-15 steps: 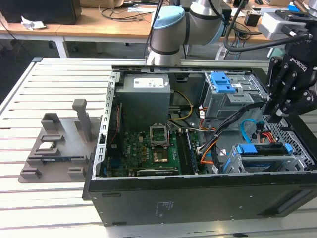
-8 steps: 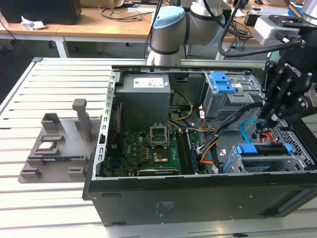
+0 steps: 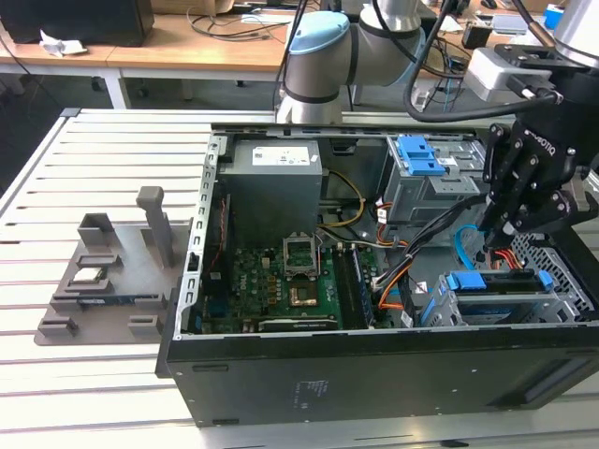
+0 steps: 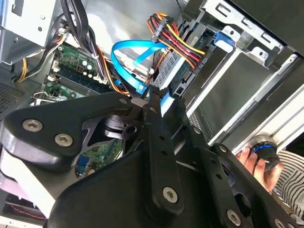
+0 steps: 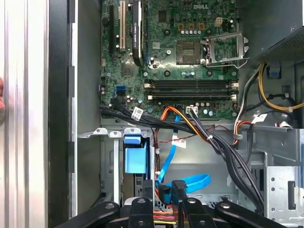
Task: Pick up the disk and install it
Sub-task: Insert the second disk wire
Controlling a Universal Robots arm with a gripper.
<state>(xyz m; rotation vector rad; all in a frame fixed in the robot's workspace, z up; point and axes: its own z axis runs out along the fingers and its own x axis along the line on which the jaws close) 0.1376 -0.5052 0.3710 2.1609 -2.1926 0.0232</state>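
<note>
Blue-bracketed disk (image 3: pixel 494 282) under black pincer (image 3: pixel 503 227)

matt black plastic and metal links on the gripper (image 3: pixel 510 229), bare grey sheet metal on the drive cage (image 3: pixel 416 192). glossy blue plastic latch (image 3: pixel 419 154), and a smooth, shiny blue ribbon cable (image 5: pixel 187 183).

Green motherboard (image 5: pixel 190 52) above blue cable (image 5: pixel 190 183)
</note>
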